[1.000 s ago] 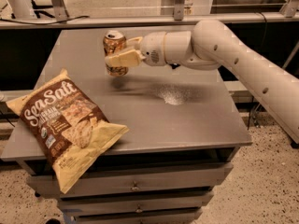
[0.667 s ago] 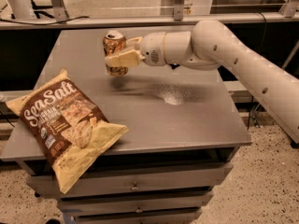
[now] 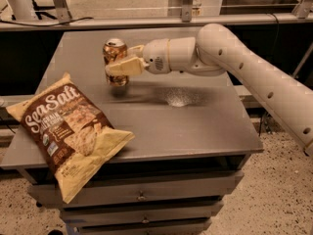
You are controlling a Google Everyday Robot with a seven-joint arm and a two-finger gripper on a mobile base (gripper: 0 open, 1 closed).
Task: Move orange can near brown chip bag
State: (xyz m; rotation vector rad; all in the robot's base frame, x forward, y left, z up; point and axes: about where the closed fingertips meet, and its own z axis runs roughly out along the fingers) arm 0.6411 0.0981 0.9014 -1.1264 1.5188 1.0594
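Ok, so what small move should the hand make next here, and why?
Probably carry the small orange metal can toward the large brown crinkly chip bag and lower it there. The hand is shut on the can near the back of the grey table, apparently just off its surface, and bare tabletop separates can from bag.

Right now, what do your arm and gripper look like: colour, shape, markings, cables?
The arm is a smooth cream tube with rounded joints and small dark holes along it; no loose cables show. The gripper, above the far side of the table around the orange can, has flat pale tan fingers and a small dark mark behind them.
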